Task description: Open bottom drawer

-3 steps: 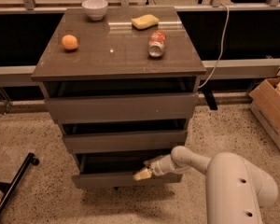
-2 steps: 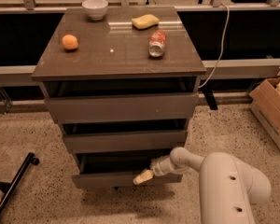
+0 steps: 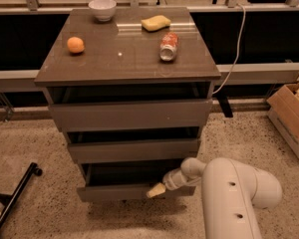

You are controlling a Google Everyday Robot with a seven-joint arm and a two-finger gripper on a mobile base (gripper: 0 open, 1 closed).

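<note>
Bottom drawer (image 3: pixel 109 192) is the lowest of three grey-brown fronts in the desk (image 3: pixel 124 59), under the middle drawer (image 3: pixel 132 151) and the top drawer (image 3: pixel 129 114). It lies low in the scene, close to the speckled floor (image 3: pixel 45 153). A dark opening shows above its flat front, so it looks pulled out a little toward the near side, though by my reading not yet fully open.

The end effector (image 3: pixel 157 189) is at the upper edge of that front, right of its middle. Its pale tip points left and slightly down and appears to touch the edge. Whether it is released or clenched cannot be told from this view, nor whether it hooks behind the front or only rests against it. The white arm (image 3: pixel 239 193) reaches in from the near right.

What the coming move turns on: the front's long axis runs left to right, and the drawer slides from far to near. The bottom drawer lies just to the left of and beyond the end effector, so the pull should go straight toward the near side. Because contact is off-centre to the right, an uneven pull might skew the drawer in its runners.

On the desk top, well apart from the work, are an orange (image 3: pixel 75 45), a bowl (image 3: pixel 102 9), a yellow sponge (image 3: pixel 156 22) and a can (image 3: pixel 169 46) lying on its side.
</note>
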